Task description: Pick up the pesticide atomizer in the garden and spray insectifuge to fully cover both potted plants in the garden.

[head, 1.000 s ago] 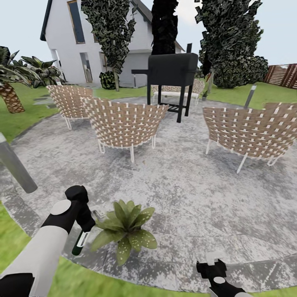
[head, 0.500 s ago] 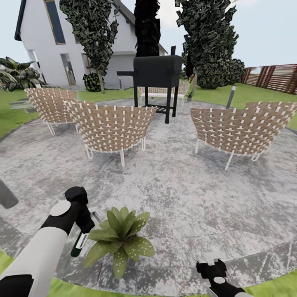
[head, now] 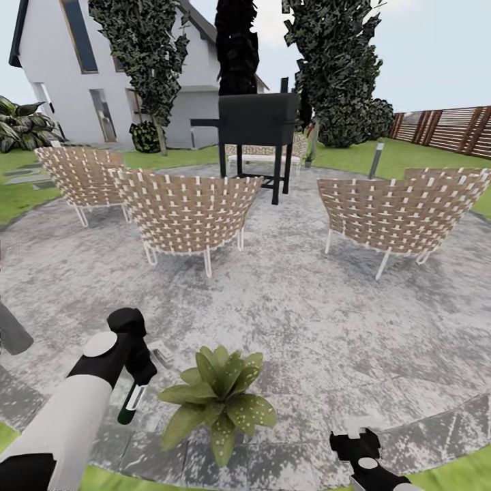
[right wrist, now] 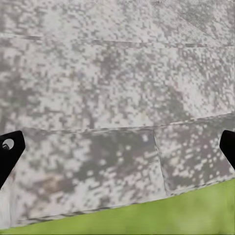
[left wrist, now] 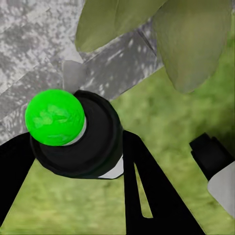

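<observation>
My left gripper (head: 141, 379) is shut on the pesticide atomizer (head: 132, 402), a slim white bottle whose dark green end points down over the paving. In the left wrist view the atomizer (left wrist: 73, 132) appears end-on with a bright green tip, held between two black fingers (left wrist: 149, 196). A potted plant (head: 221, 399), a low rosette of broad green leaves with pale speckles, sits on the patio just right of the atomizer; its leaves (left wrist: 193, 39) hang close past the nozzle. My right gripper (head: 360, 442) is open low over the patio edge (right wrist: 117, 147), holding nothing.
Several woven wicker chairs (head: 187, 211) stand on the round grey patio (head: 307, 320), with a black grill (head: 258, 126) behind them. Lawn (head: 436, 470) borders the paving. A white house (head: 88, 68), dark trees and a slatted fence (head: 447, 126) lie beyond. A grey post (head: 10, 331) stands at left.
The camera has shifted, so the whole scene has slid. The potted plant now lies a little further right of the held atomizer. Both grippers keep their states.
</observation>
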Robot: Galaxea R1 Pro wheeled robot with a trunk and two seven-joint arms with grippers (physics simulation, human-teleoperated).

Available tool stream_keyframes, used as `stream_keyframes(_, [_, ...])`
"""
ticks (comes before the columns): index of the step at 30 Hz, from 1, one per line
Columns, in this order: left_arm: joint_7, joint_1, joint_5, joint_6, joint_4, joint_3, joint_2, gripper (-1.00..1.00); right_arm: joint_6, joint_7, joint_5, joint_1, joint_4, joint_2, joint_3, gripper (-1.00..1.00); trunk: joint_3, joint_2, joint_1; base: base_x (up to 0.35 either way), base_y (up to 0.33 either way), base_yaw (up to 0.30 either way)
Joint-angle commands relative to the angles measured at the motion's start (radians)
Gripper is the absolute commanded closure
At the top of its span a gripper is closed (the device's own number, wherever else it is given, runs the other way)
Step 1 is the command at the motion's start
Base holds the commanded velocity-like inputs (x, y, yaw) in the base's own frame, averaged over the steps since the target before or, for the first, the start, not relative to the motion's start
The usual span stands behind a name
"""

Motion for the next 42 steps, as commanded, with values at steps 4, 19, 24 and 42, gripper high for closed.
stream_keyframes(4, [-0.009, 0.002, -0.007, 0.011, 0.0, 0.0, 0.002, 1.0, -0.004, -0.002, -0.012, -0.001, -0.001, 0.001, 0.007, -1.0, -0.001, 0.0, 0.0, 0.084, 0.116, 0.0])
stream_keyframes(19, [-0.009, 0.003, -0.007, 0.011, -0.012, 0.001, -0.001, 1.0, -0.002, -0.002, -0.014, -0.001, -0.001, 0.009, 0.007, -1.0, 0.002, 0.0, 0.0, -0.092, 0.132, -0.169])
stream_keyframes(24, [-0.009, 0.002, -0.007, 0.011, -0.012, 0.001, -0.002, 1.0, -0.002, -0.002, -0.014, -0.001, -0.001, 0.008, 0.007, -1.0, 0.002, 0.0, 0.0, -0.061, 0.293, -0.001])
stream_keyframes(42, [-0.009, 0.006, -0.003, 0.014, -0.001, 0.006, -0.012, 1.0, -0.002, -0.001, -0.014, -0.001, -0.001, 0.002, 0.006, -1.0, 0.009, 0.0, 0.0, -0.032, 0.299, -0.209])
